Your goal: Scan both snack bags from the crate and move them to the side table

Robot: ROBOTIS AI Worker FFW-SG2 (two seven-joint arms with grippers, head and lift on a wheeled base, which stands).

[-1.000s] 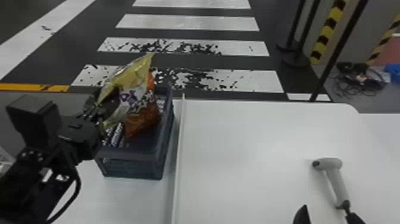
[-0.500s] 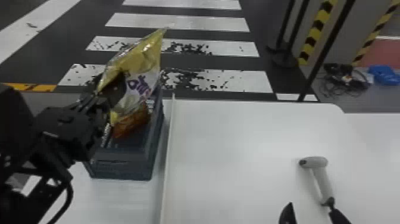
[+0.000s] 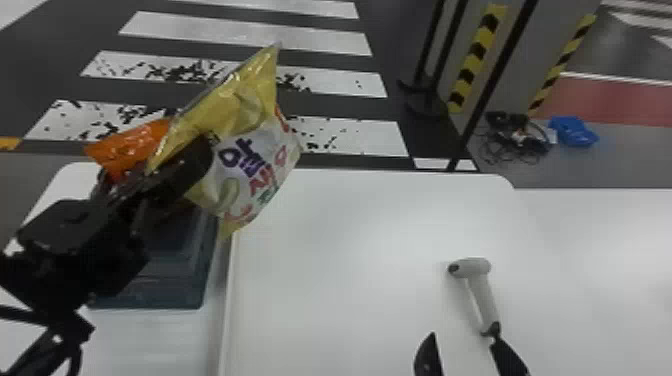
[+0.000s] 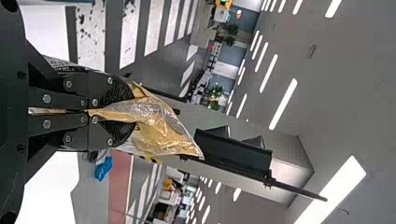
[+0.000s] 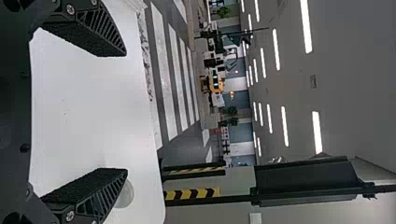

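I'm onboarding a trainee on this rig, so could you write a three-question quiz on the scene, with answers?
1. Multiple choice: what does the left gripper hold?
a) nothing
b) the yellow-and-white snack bag
c) a cardboard box

2. True or false: the scanner lies on the white table.

3. Fill in the blank: the fingers of the right gripper are ____ (open or shut).

Key: 1 b; 2 true; 3 open

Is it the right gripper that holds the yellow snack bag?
No, the left gripper pinches the yellow snack bag between its fingers.
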